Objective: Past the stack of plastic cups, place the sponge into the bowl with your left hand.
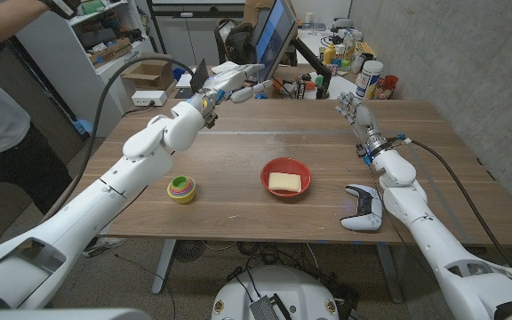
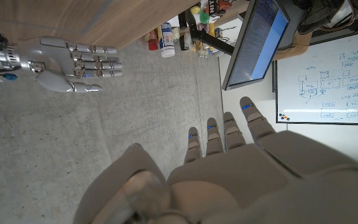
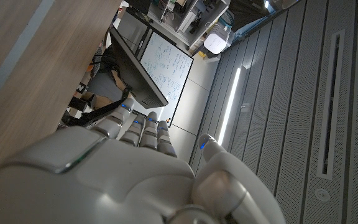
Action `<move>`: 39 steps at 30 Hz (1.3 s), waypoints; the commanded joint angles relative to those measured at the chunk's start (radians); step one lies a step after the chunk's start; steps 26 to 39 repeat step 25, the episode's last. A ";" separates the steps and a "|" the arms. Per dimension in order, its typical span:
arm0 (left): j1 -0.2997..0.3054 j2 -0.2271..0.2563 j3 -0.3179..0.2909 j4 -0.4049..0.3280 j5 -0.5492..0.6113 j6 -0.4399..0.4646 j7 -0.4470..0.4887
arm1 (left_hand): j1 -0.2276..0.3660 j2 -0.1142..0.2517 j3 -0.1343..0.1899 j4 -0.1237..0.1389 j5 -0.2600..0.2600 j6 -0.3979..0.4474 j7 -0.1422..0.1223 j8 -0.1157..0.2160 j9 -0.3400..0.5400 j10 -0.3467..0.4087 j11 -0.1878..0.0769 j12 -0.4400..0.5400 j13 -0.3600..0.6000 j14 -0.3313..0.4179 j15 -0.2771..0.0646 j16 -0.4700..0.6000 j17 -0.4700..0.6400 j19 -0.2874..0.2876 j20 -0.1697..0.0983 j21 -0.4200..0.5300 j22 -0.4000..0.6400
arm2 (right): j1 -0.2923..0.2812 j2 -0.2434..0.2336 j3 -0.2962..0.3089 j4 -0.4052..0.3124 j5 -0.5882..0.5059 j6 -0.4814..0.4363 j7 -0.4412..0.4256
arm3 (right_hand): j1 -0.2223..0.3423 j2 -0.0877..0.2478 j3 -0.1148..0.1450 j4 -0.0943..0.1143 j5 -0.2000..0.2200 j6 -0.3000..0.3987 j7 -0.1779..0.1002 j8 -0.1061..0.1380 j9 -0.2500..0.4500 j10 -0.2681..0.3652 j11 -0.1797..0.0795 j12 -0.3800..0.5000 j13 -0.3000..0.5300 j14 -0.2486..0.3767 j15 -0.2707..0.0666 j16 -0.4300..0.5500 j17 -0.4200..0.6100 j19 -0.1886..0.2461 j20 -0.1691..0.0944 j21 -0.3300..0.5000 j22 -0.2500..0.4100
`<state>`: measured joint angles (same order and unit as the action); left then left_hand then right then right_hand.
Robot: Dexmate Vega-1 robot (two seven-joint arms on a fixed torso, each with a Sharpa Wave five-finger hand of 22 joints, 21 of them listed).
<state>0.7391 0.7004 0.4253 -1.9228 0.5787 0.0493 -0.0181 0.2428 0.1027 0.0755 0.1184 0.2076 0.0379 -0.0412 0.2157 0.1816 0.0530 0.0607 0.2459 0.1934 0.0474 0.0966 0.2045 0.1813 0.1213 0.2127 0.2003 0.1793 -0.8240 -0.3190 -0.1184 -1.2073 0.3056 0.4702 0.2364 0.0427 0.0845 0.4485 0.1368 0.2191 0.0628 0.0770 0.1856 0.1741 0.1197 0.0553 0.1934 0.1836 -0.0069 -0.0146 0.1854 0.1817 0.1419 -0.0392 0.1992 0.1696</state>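
Note:
A yellow sponge (image 1: 284, 182) lies inside the red bowl (image 1: 285, 166) near the middle of the table. A stack of coloured plastic cups (image 1: 182, 188) stands left of the bowl. My left hand (image 1: 236, 85) is raised above the table's far left part, well away from the bowl, fingers stretched out and holding nothing; its palm (image 2: 229, 174) shows in the left wrist view. My right hand (image 1: 354, 110) is lifted over the far right of the table, fingers straight and apart, also seen as a hand (image 2: 73, 62) in the left wrist view and close up (image 3: 135, 168).
A white game controller (image 1: 363, 210) lies near the table's front right edge by my right forearm. A monitor (image 1: 274, 40), bottles (image 1: 367, 80) and clutter stand behind the far edge. A person's arm (image 1: 7, 22) reaches in at the upper left.

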 commanded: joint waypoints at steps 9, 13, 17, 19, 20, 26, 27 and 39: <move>0.061 0.018 -0.084 0.041 -0.268 -0.125 0.112 | 0.013 -0.007 0.003 -0.012 -0.001 0.007 -0.008 -0.001 0.000 -0.005 0.006 -0.005 0.005 0.000 0.015 -0.004 0.002 0.005 0.002 0.004 0.002 | -0.151 -0.038 -0.008 -0.212 -0.003 -0.028 -0.123 | 0.008 0.031 -0.005 -0.002 0.007 0.002 0.003 0.002 0.004 0.010 0.003 0.001 0.004 0.003 0.001 0.001 -0.001 0.001 -0.023 -0.002 0.005; 0.072 0.032 -0.103 0.042 -0.315 -0.145 0.104 | 0.015 -0.009 0.004 -0.015 -0.002 0.011 -0.008 -0.001 0.000 0.000 0.006 -0.004 0.005 0.003 0.016 -0.003 0.002 0.005 0.002 0.003 0.002 | -0.202 -0.049 -0.005 -0.272 -0.009 -0.028 -0.168 | 0.008 0.032 -0.005 -0.002 0.007 0.002 0.002 0.002 0.004 0.010 0.002 0.001 0.004 0.003 0.000 0.001 -0.001 0.000 -0.024 -0.002 0.005; 0.082 0.042 -0.112 0.058 -0.320 -0.184 0.126 | 0.017 -0.010 0.004 -0.017 -0.002 0.016 -0.005 0.000 0.000 0.002 0.006 -0.004 0.005 0.004 0.017 -0.004 0.002 0.004 0.002 0.003 0.002 | -0.242 -0.060 -0.005 -0.309 -0.008 -0.010 -0.200 | 0.008 0.032 -0.004 -0.003 0.007 0.002 0.002 0.002 0.004 0.011 0.004 0.001 0.004 0.003 0.001 0.001 -0.001 0.001 -0.023 -0.001 0.005; 0.089 0.021 -0.111 0.090 -0.355 -0.209 0.142 | 0.018 -0.010 0.005 -0.018 -0.002 0.018 -0.003 0.000 0.000 0.003 0.006 -0.004 0.005 0.005 0.017 -0.004 0.002 0.004 0.002 0.002 0.002 | -0.250 -0.069 -0.012 -0.317 -0.007 -0.020 -0.205 | 0.008 0.032 -0.004 -0.003 0.007 0.003 0.002 0.003 0.004 0.011 0.005 0.001 0.004 0.004 0.001 0.001 -0.001 0.001 -0.023 -0.001 0.005; 0.079 0.024 -0.102 0.103 -0.355 -0.209 0.128 | 0.019 -0.010 0.005 -0.019 -0.002 0.018 -0.003 0.000 0.000 0.006 0.008 -0.003 0.005 0.005 0.017 -0.004 0.002 0.003 0.002 0.002 0.002 | -0.245 -0.077 -0.017 -0.312 -0.005 -0.024 -0.196 | 0.009 0.032 -0.004 -0.003 0.007 0.003 0.002 0.003 0.004 0.011 0.005 0.001 0.004 0.004 0.000 0.001 -0.001 0.002 -0.023 -0.001 0.005; 0.059 0.033 -0.078 0.128 -0.348 -0.207 0.108 | 0.021 -0.011 0.005 -0.021 -0.003 0.022 -0.002 0.000 0.000 0.010 0.010 -0.002 0.005 0.007 0.014 -0.004 0.002 0.003 0.002 0.002 0.003 | -0.220 -0.069 -0.034 -0.252 0.016 0.013 -0.177 | 0.009 0.032 -0.004 -0.003 0.007 0.005 0.002 0.003 0.004 0.011 0.001 0.001 0.004 0.004 0.000 0.001 -0.001 0.002 -0.023 -0.001 0.005; 0.059 0.033 -0.078 0.128 -0.348 -0.207 0.108 | 0.021 -0.011 0.005 -0.021 -0.003 0.022 -0.002 0.000 0.000 0.010 0.010 -0.002 0.005 0.007 0.014 -0.004 0.002 0.003 0.002 0.002 0.003 | -0.220 -0.069 -0.034 -0.252 0.016 0.013 -0.177 | 0.009 0.032 -0.004 -0.003 0.007 0.005 0.002 0.003 0.004 0.011 0.001 0.001 0.004 0.004 0.000 0.001 -0.001 0.002 -0.023 -0.001 0.005; 0.059 0.033 -0.078 0.128 -0.348 -0.207 0.108 | 0.021 -0.011 0.005 -0.021 -0.003 0.022 -0.002 0.000 0.000 0.010 0.010 -0.002 0.005 0.007 0.014 -0.004 0.002 0.003 0.002 0.002 0.003 | -0.220 -0.069 -0.034 -0.252 0.016 0.013 -0.177 | 0.009 0.032 -0.004 -0.003 0.007 0.005 0.002 0.003 0.004 0.011 0.001 0.001 0.004 0.004 0.000 0.001 -0.001 0.002 -0.023 -0.001 0.005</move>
